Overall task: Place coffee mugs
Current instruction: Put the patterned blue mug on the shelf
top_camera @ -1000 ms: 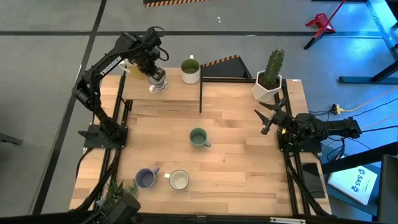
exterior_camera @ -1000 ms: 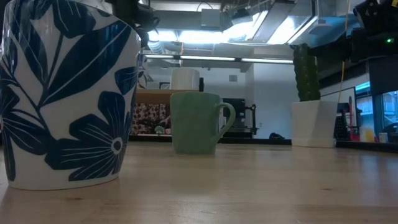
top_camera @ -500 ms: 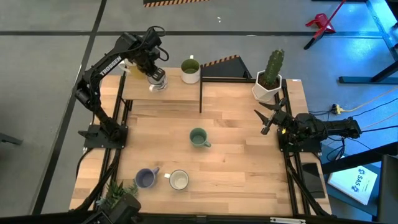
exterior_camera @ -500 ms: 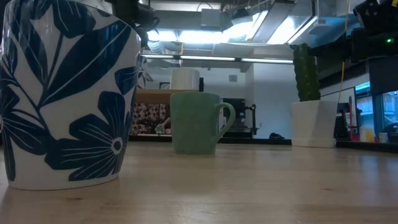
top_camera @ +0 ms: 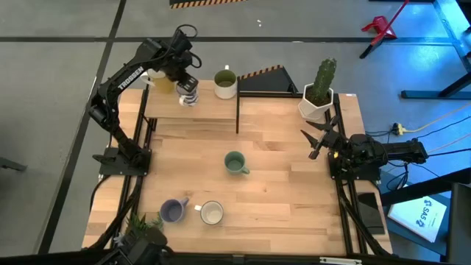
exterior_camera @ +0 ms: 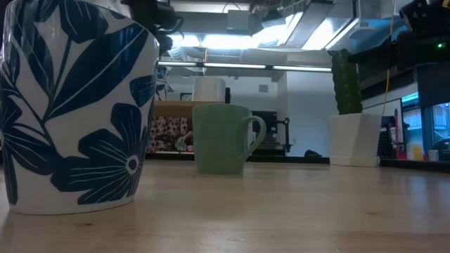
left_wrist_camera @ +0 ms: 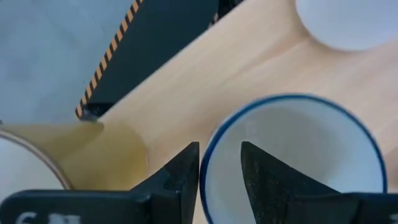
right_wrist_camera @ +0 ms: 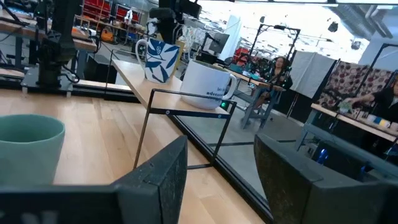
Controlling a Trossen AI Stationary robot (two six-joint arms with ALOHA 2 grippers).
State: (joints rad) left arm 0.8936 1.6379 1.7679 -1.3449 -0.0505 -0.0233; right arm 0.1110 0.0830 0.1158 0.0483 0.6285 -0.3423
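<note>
Overhead, left tool point(top_camera: 188, 90) sat w/ fingers narrowly parted astride rim of white blue-patterned ceramic mug point(top_camera: 190, 98) on raised wooden shelf point(top_camera: 206, 109). Right tool point(top_camera: 319, 142) waited open at surface edge.

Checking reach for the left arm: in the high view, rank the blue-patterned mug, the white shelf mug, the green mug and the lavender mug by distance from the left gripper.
1. Blue-patterned mug: on the raised shelf, at the left gripper.
2. White shelf mug: same shelf, toward the right.
3. Green mug: table centre.
4. Lavender mug: near edge, left side.
</note>
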